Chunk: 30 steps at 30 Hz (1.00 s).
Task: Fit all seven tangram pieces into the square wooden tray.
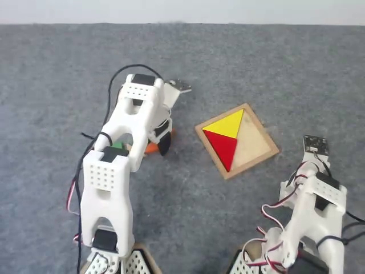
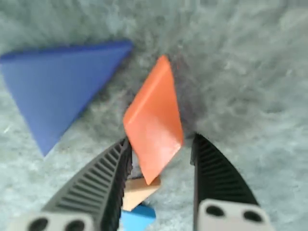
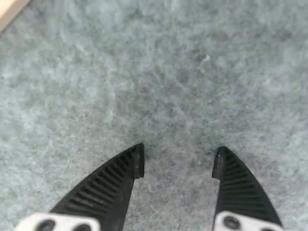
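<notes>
Orange parallelogram piece (image 2: 153, 120) straddled by left gripper (image 2: 161, 139), fingers spread, left of square wooden tray (image 1: 255, 144); right gripper (image 3: 180, 149) likewise spread.

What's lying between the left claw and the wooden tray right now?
Nothing. In the high view, the grey carpet between the left claw and the wooden tray is bare.

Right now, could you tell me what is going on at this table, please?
Two robot arms are filling a tangram. The wooden tray holds a yellow triangle and a red triangle so far. The left gripper is open around an orange piece on the grey mat, next to a blue triangle. The right gripper is open over bare mat, holding nothing.
</notes>
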Tool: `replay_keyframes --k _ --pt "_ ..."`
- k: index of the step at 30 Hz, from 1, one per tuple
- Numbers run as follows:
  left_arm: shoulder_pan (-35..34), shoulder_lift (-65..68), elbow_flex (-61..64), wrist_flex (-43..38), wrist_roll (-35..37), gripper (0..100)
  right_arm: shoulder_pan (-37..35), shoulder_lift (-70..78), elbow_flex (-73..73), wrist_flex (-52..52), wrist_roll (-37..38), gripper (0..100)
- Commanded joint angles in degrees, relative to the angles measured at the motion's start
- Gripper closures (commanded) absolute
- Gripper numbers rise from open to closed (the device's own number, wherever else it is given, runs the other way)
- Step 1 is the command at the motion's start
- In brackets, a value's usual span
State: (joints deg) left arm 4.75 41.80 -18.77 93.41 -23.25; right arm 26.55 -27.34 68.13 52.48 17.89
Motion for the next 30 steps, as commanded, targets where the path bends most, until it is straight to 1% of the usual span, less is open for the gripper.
replay_keyframes --k 1,6,9,11,15,18,25,30 --pt "1.8 -6.0 -7.0 4.9 3.0 80 -0.6 2.2 -1.0 -1.3 -0.6 74.9" --pt "2.6 -11.6 -7.6 6.2 3.3 80 -0.6 2.2 -1.0 -1.3 -0.6 74.9" --pt "2.5 -11.9 -5.0 4.5 4.1 80 -0.6 2.2 -1.0 -1.3 -0.6 74.9" --pt "2.6 -11.9 0.0 0.5 4.1 80 -0.6 2.2 -1.0 -1.3 -0.6 74.9" --pt "3.2 -11.9 11.4 -10.1 4.4 80 -0.6 2.2 -1.0 -1.3 -0.6 74.9" --pt "2.7 -12.0 16.0 -14.8 4.6 80 -0.6 2.2 -1.0 -1.3 -0.6 74.9" --pt "1.1 -12.7 15.7 -15.8 6.9 80 -0.7 2.2 -1.0 -1.3 -0.6 74.9" --pt "0.5 -13.5 14.8 -15.7 10.7 79 -0.7 2.2 -1.0 -1.3 -0.6 74.9"
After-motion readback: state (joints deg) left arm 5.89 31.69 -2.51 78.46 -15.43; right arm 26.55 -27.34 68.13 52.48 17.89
